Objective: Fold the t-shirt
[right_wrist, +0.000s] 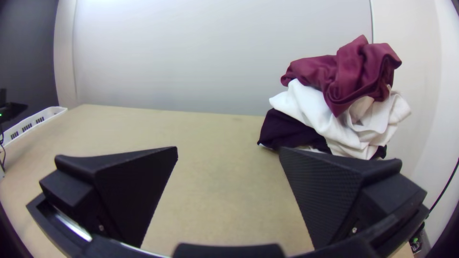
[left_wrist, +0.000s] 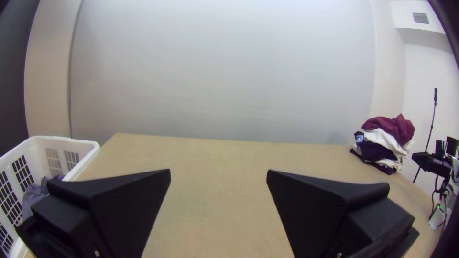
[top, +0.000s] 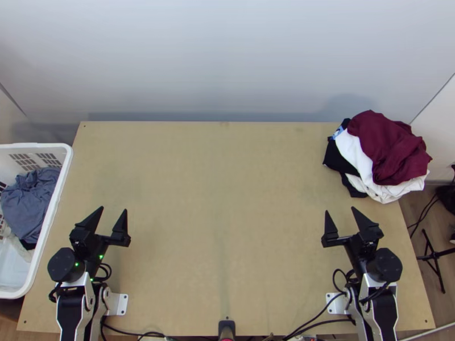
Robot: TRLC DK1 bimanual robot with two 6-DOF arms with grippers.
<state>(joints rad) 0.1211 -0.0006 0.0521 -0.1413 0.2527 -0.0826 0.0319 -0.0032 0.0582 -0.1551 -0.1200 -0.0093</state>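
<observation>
Since I'm driving this from far away, where's the t-shirt, and what step are we on?

> From up top I'd bet it's the maroon garment (top: 392, 145), bunched over a pile (top: 355, 156) of white and dark clothes at the bench's (top: 222, 199) far right corner. Can't swear it's a tee while it's crumpled. I'd call this the fetch step, folding not started.

And my tools?

> Left tool (top: 114, 209) and right tool (top: 340, 210) are both wide open, nothing gripped, each just ahead of its own base. I'd send the right one over, pinch only the top layer and bring it to the middle, then spread it with both. Main risk is dragging the white stuff along.

What's in the basket?

> White basket (top: 57, 196), left side of the bench: crumpled blue-grey cloth (top: 31, 199), plus something whitish near the front. I can't tell if that's laundry to do or done.
</observation>
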